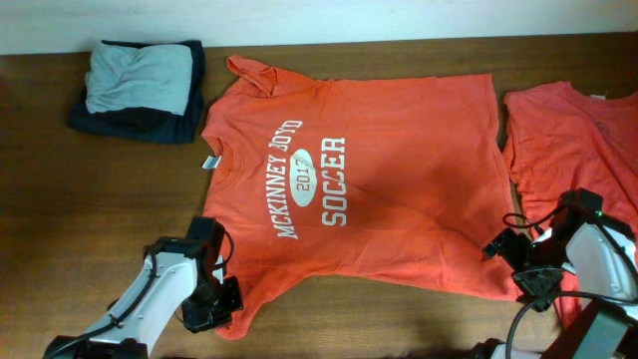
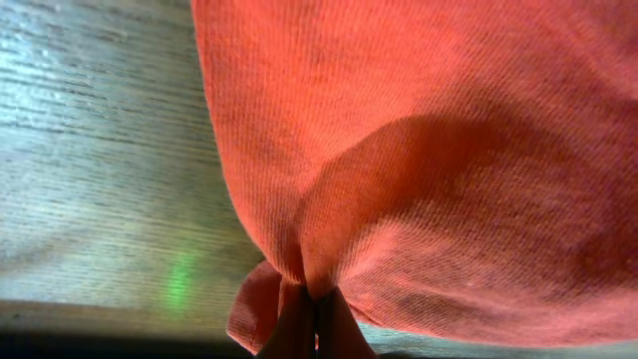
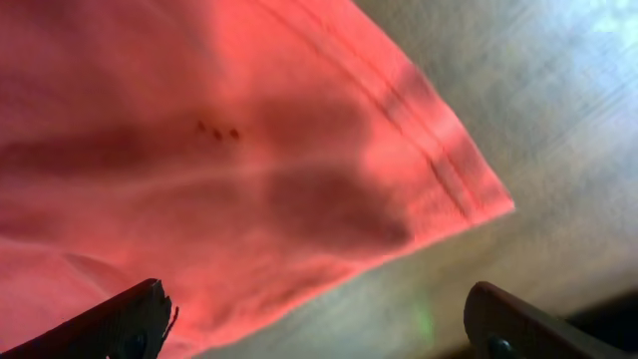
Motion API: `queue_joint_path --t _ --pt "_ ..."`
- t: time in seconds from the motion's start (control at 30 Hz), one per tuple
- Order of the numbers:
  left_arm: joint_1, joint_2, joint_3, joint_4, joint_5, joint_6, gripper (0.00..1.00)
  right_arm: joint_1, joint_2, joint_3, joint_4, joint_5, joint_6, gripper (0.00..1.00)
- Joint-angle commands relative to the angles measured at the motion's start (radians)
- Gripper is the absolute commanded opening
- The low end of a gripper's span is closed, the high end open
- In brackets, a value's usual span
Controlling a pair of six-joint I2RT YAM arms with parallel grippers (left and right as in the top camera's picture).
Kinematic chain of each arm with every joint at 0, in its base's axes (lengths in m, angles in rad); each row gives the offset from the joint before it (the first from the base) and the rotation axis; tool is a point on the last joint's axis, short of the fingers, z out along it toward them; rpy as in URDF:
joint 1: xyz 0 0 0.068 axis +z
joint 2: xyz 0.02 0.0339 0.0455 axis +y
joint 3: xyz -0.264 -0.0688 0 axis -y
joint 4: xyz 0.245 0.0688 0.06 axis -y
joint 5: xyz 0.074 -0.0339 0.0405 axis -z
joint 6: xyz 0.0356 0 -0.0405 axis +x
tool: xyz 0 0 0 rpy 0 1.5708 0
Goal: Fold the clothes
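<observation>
The T-shirt (image 1: 399, 199) lies spread flat on the surface (image 1: 80, 209), white lettering up. Its long axis runs across the overhead view: collar to my left, hem to my right, so the letters read sideways with their tops toward the collar. One sleeve points to the far edge and the other toward me.

My left hand (image 1: 212, 305) is at that near sleeve, shut tight. In the left wrist view, my fingertips (image 2: 299, 334) meet with a ridge of orange cloth pinched between them.

My right hand (image 1: 520, 261) is at the near hem corner with its fingers (image 3: 110, 324) spread wide and nothing between them; the hem corner lies flat below.

A second orange shirt (image 1: 578, 140) lies just beyond the hem, on my right. A folded pile (image 1: 140, 85) of grey and dark cloth sits at the far left.
</observation>
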Motion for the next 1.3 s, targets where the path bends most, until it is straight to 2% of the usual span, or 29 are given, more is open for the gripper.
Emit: queue_joint_path --t 0.0,0.13,0.23,0.53,0.57,0.77,0.83,0.87,0.9,1.0,1.03,1.27 --pt "0.001 0.004 -0.003 0.014 0.011 -0.006 0.01 -0.035 -0.021 0.053 -0.011 0.136 0.024 0.99" --pt "0.001 0.004 -0.003 0.023 0.017 -0.006 0.04 -0.113 -0.021 0.048 0.005 0.175 0.089 0.99" --pt "0.002 0.004 -0.002 0.028 0.019 -0.006 0.05 -0.156 -0.019 0.016 0.056 0.111 0.095 0.99" --pt "0.002 0.004 0.0 0.029 0.019 -0.006 0.09 -0.158 -0.019 -0.11 0.199 0.067 0.095 1.0" --pt "0.002 0.004 0.0 0.029 0.019 -0.006 0.09 -0.158 -0.019 -0.13 0.221 0.067 0.095 0.98" --pt "0.002 0.004 0.0 0.028 0.018 -0.006 0.09 -0.158 -0.019 -0.192 0.286 0.067 0.098 0.78" --pt "0.002 0.004 0.0 0.028 0.019 -0.006 0.09 -0.158 -0.019 -0.192 0.286 0.066 0.098 0.68" --pt "0.002 0.004 0.0 0.028 0.019 -0.006 0.09 -0.158 -0.019 -0.192 0.286 0.066 0.098 0.59" --pt "0.002 0.004 0.0 0.028 0.019 -0.007 0.03 -0.158 -0.019 -0.192 0.288 0.066 0.098 0.48" --pt "0.002 0.004 0.008 0.025 0.038 -0.035 0.01 -0.158 -0.019 -0.192 0.289 0.066 0.098 0.08" --pt "0.002 0.004 0.02 0.024 0.046 -0.044 0.01 -0.158 -0.019 -0.192 0.289 0.065 0.098 0.04" --pt "0.002 0.004 0.208 -0.042 0.018 -0.027 0.01 -0.158 -0.019 -0.126 0.243 -0.092 0.008 0.04"
